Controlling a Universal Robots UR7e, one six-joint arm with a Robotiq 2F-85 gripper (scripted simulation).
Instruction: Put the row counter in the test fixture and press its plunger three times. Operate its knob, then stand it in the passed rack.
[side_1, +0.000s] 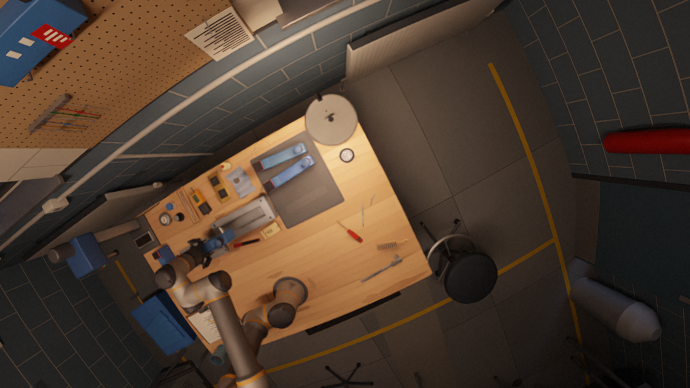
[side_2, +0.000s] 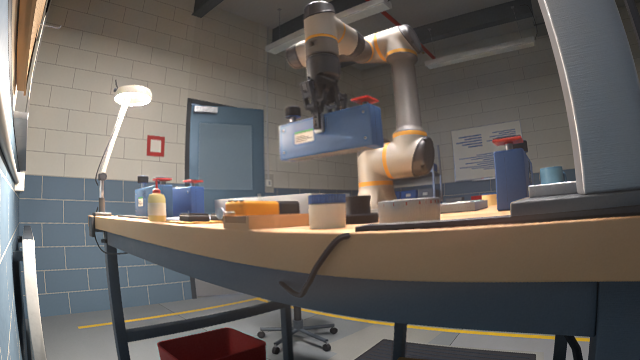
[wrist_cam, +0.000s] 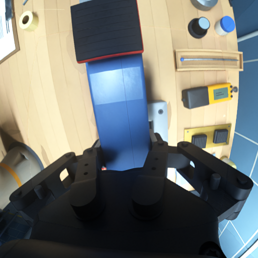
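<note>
Above the near-left part of the wooden workbench, the blue row counter (side_2: 330, 131) hangs lying level in the air, with its red plunger cap (side_2: 364, 99) on top at one end and a black knob (side_2: 292, 112) at the other. My gripper (side_2: 320, 117) comes down from above, and the wrist camera shows its two fingers clamped on the sides of the blue body (wrist_cam: 120, 110). The grey test fixture (side_1: 245, 217) lies on the bench a little beyond the counter. Another blue counter (side_2: 510, 175) stands upright at the bench's left end; whether it sits in a rack I cannot tell.
Behind the work, two more blue counters (side_1: 285, 165) lie on a grey mat near the round lamp head (side_1: 331, 120). A yellow meter (wrist_cam: 207, 96), a yellow button plate (wrist_cam: 207, 136) and small jars (wrist_cam: 212, 25) line the bench edge. A red screwdriver (side_1: 351, 233) and a wrench (side_1: 382, 269) lie on the open wood.
</note>
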